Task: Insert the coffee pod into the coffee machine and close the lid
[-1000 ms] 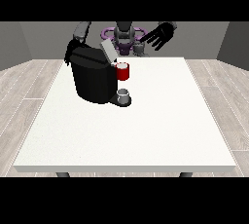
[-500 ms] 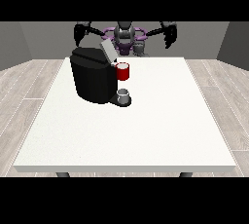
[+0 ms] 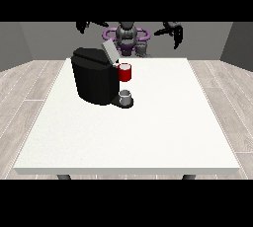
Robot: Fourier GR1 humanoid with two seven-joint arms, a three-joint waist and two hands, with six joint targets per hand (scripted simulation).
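The black coffee machine [image 3: 94, 80] stands on the white table [image 3: 148, 132], left of its middle. Its grey lid flap [image 3: 108, 52] is tilted up at the machine's top right. A red thing at the machine [image 3: 125, 72] sits on its right side. Below that, a grey thing [image 3: 126, 95] rests on the machine's base plate. The hand at the view's left [image 3: 86, 25] is raised high behind the machine, holding nothing. The hand at the view's right [image 3: 174, 29] is also held up and out to the side, fingers hanging loose, apart from everything.
The robot's torso [image 3: 127, 37] is behind the table's far edge. Wooden floor surrounds the table on both sides. White tabletop stretches in front of and to the right of the machine.
The arm at the view's left has lifted and the one at the right has moved slightly outward. The hand at the view's left has come off the machine's top and now hangs high above it.
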